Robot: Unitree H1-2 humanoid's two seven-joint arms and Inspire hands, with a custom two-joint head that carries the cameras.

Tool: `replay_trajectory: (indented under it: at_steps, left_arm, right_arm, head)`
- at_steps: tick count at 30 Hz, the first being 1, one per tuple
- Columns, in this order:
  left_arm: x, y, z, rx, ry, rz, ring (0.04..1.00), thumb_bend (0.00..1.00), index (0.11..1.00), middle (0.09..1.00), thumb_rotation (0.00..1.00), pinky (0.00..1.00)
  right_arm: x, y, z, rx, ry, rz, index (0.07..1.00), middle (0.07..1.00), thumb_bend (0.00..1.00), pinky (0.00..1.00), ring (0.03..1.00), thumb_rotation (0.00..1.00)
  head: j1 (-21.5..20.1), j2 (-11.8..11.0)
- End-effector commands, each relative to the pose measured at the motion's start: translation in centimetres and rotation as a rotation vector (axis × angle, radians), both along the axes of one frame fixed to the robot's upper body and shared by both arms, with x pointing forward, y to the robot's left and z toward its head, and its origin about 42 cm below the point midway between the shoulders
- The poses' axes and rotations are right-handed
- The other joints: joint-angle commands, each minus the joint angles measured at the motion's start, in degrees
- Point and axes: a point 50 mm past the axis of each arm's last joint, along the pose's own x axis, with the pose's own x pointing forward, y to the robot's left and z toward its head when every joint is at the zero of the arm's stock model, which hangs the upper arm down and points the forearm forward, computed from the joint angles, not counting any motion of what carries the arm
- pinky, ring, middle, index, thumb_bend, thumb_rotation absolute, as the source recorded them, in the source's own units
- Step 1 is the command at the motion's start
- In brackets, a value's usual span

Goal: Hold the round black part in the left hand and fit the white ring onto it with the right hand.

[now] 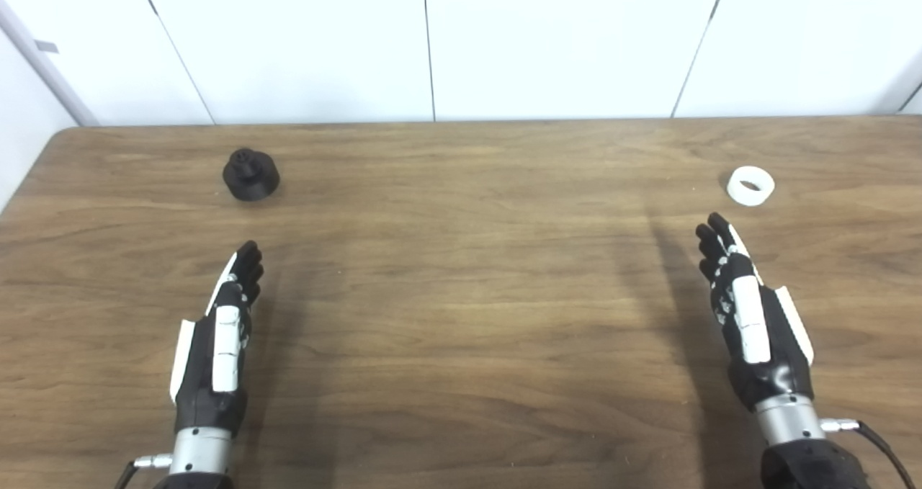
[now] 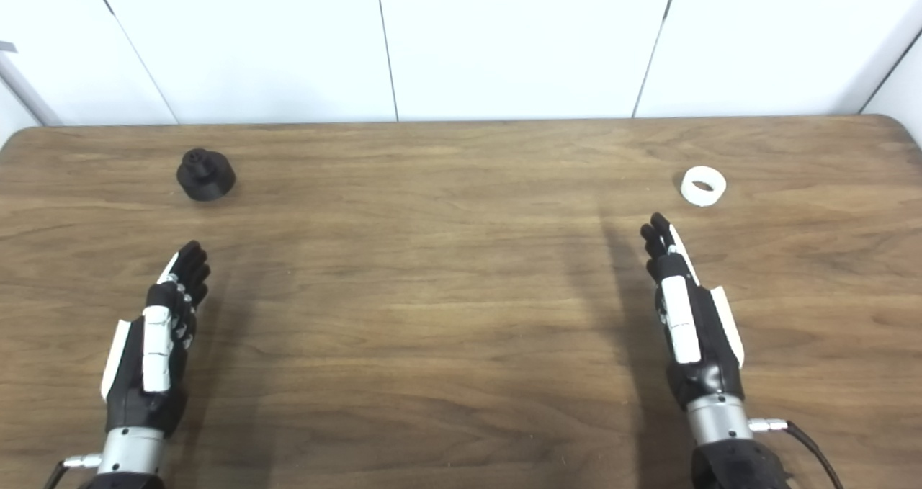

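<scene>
wood table (image 1: 461, 294), white wall panels behind | black part (image 1: 250, 175) far left, straight ahead of left hand (image 1: 216, 345), not touching | white ring (image 1: 750, 186) far right, just past right hand (image 1: 753, 323) | both hands flat, fingers out, holding nothing | each hand's nearest its own piece, easy reach imo

Round black part (image 1: 251, 175) upright, far left on table; white ring (image 1: 750, 186) flat, far right.

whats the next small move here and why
Probably reach the left hand forward to the round black part. Both hands are open and empty; the part sits on the table just ahead of it, the white ring lies untouched ahead of the right hand.
</scene>
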Motion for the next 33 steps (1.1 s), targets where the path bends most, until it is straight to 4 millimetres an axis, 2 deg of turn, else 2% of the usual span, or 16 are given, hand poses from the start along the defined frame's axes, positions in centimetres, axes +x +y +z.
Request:
replay_trajectory:
  at_steps: [1,10,12,13,18,19,24,33]
  left_arm:
    - [-0.6,-0.2,0.3,-0.006,-0.028,-0.001,0.957,0.56,0.941,0.955,0.98,0.99]
    - [-0.6,-0.1,0.2,0.008,-0.026,0.0,0.957,0.54,0.943,0.956,1.0,0.98]
    - [-0.6,-0.3,0.0,0.017,-0.027,-0.001,0.959,0.54,0.946,0.957,1.0,0.98]
    - [-0.6,-0.3,0.0,0.021,-0.026,-0.002,0.959,0.54,0.947,0.957,1.0,0.98]
    - [-0.7,-1.4,-0.6,0.028,-0.02,-0.001,0.952,0.53,0.94,0.949,1.0,0.97]
    - [-0.7,-1.6,-0.7,0.032,-0.019,0.001,0.951,0.53,0.939,0.948,1.0,0.97]
    - [-0.8,-2.5,-1.5,0.041,-0.022,-0.006,0.952,0.51,0.949,0.956,1.0,0.96]
    - [-0.9,-3.3,-2.3,0.073,-0.018,-0.005,0.966,0.53,0.951,0.954,0.99,0.99]
  right_arm:
    - [-2.9,-0.3,-1.2,-0.005,0.029,-0.023,0.97,0.963,0.52,1.0,0.982,1.0]
    - [-2.9,-0.3,-1.3,-0.003,0.03,-0.028,0.968,0.952,0.53,1.0,0.977,1.0]
    - [-2.9,-0.5,-1.4,-0.002,0.036,-0.03,0.971,0.957,0.53,1.0,0.978,1.0]
    - [-2.9,-0.6,-1.4,-0.003,0.04,-0.031,0.971,0.957,0.53,1.0,0.978,1.0]
    - [-3.0,-1.3,-2.0,-0.003,0.041,-0.037,0.967,0.948,0.51,1.0,0.967,1.0]
    - [-3.0,-1.4,-2.1,-0.003,0.039,-0.036,0.967,0.945,0.51,1.0,0.965,1.0]
    - [-3.0,-2.2,-3.0,0.001,0.039,-0.018,0.985,0.959,0.51,1.0,0.992,1.0]
    - [-2.5,-2.5,-3.6,0.003,0.023,0.001,1.0,0.994,0.45,1.0,1.0,1.0]
  head:
    - [0.02,0.02]
    - [0.86,-0.54]
    - [3.97,-2.1]
    - [3.97,-2.1]
    - [10.19,-6.16]
    - [10.19,-6.16]
    - [14.9,-10.02]
    - [15.53,-11.68]
